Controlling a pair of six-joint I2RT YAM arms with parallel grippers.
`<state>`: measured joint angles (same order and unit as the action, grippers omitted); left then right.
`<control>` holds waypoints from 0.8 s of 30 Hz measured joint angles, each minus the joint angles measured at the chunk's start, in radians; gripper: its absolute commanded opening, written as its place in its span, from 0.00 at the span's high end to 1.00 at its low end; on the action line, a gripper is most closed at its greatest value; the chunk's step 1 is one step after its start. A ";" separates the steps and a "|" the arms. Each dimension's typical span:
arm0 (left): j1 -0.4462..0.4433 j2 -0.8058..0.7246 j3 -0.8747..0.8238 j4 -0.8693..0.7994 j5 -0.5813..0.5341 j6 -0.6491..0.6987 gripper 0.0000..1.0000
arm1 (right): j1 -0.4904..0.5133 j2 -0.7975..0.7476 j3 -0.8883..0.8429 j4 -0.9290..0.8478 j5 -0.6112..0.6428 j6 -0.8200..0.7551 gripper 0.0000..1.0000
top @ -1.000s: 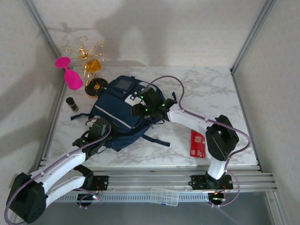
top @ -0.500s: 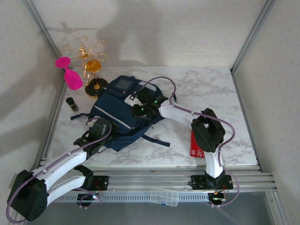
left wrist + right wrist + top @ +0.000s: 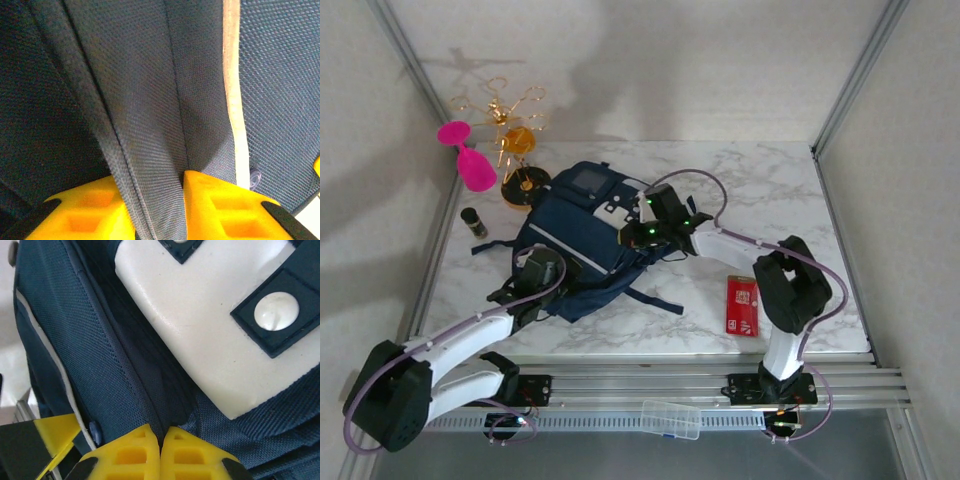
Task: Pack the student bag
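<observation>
I see the student bag [image 3: 575,245], navy with thin white stripes, lying flat on the left half of the marble bench [image 3: 790,190], its grey panel toward the far edge. The left end effector [image 3: 535,275] sits on the bag's near left corner. In the left wrist view, the left end effector [image 3: 157,200] stands narrow, its yellow fingers [image 3: 85,210] pinching a raised fold of the navy cloth between them. The right end effector [image 3: 635,232] rests on the bag's right side, just beside the white buckle patch [image 3: 210,325]. In the right wrist view, the right end effector [image 3: 160,450] is fully closed, fingertips touching each other, pressed against a seam below that patch. I cannot tell whether any cloth is caught between them, nor what is inside the bag. A red packet [image 3: 742,305] lies near the bench's near edge on the right, well apart from the bag. A clear plastic case [image 3: 670,418] lies on the frame in front of the bench; I cannot make out its contents.
</observation>
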<state>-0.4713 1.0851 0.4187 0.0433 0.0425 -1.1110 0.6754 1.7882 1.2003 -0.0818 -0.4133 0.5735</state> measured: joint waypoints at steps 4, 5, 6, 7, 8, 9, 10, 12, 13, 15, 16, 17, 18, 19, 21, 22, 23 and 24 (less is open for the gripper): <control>-0.035 0.121 0.090 0.040 0.031 -0.004 0.72 | -0.060 -0.103 -0.103 0.048 -0.018 0.048 1.00; -0.046 0.158 0.124 0.047 0.034 -0.004 0.71 | -0.079 -0.133 -0.132 0.062 -0.020 0.072 1.00; -0.055 0.183 0.148 0.058 0.037 -0.003 0.71 | -0.098 -0.160 -0.162 0.074 -0.021 0.096 1.00; -0.064 0.212 0.177 0.072 0.040 -0.003 0.70 | -0.117 -0.188 -0.193 0.087 -0.019 0.122 1.00; -0.069 0.240 0.204 0.090 0.042 -0.003 0.68 | -0.132 -0.213 -0.217 0.093 -0.008 0.143 1.00; -0.071 0.262 0.229 0.103 0.043 0.000 0.67 | -0.142 -0.232 -0.235 0.096 0.005 0.161 1.00; -0.070 0.289 0.264 0.108 0.045 0.006 0.65 | -0.148 -0.253 -0.255 0.106 0.024 0.188 1.00; -0.060 0.325 0.331 0.097 0.044 0.024 0.60 | -0.151 -0.281 -0.291 0.148 0.056 0.243 1.00; -0.055 0.328 0.356 0.092 0.039 0.034 0.57 | -0.151 -0.288 -0.310 0.173 0.067 0.273 1.00; -0.057 0.284 0.359 0.087 0.001 0.042 0.53 | -0.149 -0.287 -0.341 0.222 0.078 0.336 1.00; -0.063 0.238 0.344 0.085 -0.015 0.042 0.52 | -0.146 -0.284 -0.355 0.251 0.081 0.367 1.00; -0.070 0.186 0.329 0.079 -0.023 0.041 0.52 | -0.140 -0.281 -0.369 0.283 0.085 0.394 1.00; -0.079 0.144 0.323 0.066 -0.030 0.037 0.52 | -0.133 -0.280 -0.378 0.309 0.092 0.417 1.00; -0.091 0.111 0.323 0.053 -0.040 0.034 0.52 | -0.122 -0.278 -0.387 0.336 0.101 0.441 1.00; -0.145 0.075 0.325 0.034 -0.080 0.018 0.50 | -0.105 -0.272 -0.390 0.370 0.113 0.487 1.00; -0.191 0.068 0.325 0.023 -0.103 0.008 0.49 | -0.097 -0.269 -0.390 0.386 0.117 0.506 1.00; -0.238 0.069 0.325 0.015 -0.120 -0.003 0.49 | -0.090 -0.269 -0.390 0.396 0.123 0.521 1.00; -0.286 0.077 0.325 0.007 -0.134 -0.020 0.49 | -0.082 -0.269 -0.390 0.401 0.129 0.535 1.00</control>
<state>-0.7574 1.1625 0.7433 0.0502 -0.0914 -1.1313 0.5938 1.5188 0.8104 0.3195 -0.2840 1.1088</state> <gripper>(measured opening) 0.507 0.045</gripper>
